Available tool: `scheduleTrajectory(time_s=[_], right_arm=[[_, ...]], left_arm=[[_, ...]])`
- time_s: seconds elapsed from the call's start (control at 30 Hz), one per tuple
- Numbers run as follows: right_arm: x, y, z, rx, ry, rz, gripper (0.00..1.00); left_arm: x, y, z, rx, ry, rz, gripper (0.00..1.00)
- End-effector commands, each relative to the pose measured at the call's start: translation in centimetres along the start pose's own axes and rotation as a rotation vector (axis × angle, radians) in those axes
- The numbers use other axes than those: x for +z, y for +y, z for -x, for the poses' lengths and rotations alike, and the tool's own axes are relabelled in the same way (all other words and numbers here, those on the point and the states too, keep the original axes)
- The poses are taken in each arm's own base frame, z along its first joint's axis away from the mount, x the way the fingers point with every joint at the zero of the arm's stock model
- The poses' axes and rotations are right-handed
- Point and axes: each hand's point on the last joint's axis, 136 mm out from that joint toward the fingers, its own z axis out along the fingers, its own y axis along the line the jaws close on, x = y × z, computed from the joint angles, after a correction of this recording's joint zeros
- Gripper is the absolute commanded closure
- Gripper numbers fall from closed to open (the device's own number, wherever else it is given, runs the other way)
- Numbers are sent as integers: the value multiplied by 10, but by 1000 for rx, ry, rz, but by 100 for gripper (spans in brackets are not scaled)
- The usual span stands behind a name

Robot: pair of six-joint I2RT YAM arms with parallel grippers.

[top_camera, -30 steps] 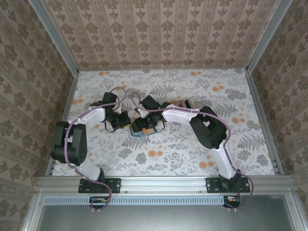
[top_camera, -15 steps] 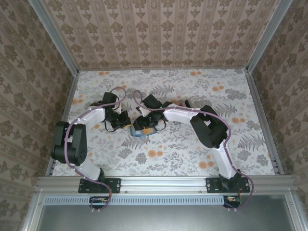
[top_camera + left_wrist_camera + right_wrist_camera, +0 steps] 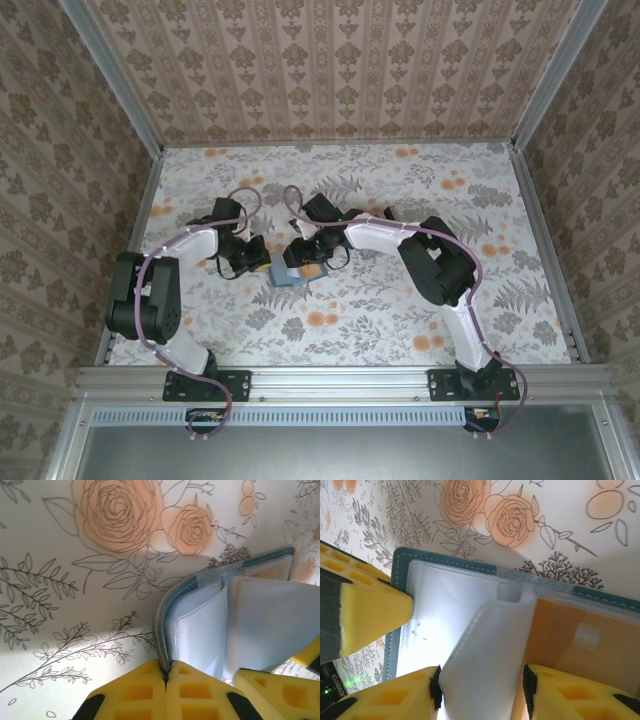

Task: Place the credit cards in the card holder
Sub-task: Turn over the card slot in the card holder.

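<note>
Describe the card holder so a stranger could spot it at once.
On the flowered table, look mid-table where the left gripper and right gripper meet. The card holder sits between them: an open teal wallet, pale blue and tan inside.

This is a robot test cell in a lab, not a lived-in room. Bare aluminium posts [image 3: 112,80] frame a small booth whose walls [image 3: 330,70] are flat panels printed like wallpaper. A floral sheet covers the desk [image 3: 400,310]. A left arm [image 3: 165,290] and a right arm [image 3: 440,270] are bolted to a metal rail [image 3: 340,381] along the bottom of the frame.
</note>
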Motion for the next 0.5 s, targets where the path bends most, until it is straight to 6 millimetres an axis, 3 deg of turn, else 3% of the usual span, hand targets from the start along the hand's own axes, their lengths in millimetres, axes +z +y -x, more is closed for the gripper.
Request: scheduleTrajectory(time_s=[0.0,0.23,0.47], right_arm=[[-21,-14,-1,-31,-4,-101,47],[-36,-37,-6,-33,-7,-218,42],[-39,-50,-12,-58,17,-292,42]], left_arm=[[5,13,-6,-5,22,27,100],[6,16,-7,-7,23,30,100],[6,16,-6,-5,21,32,99]])
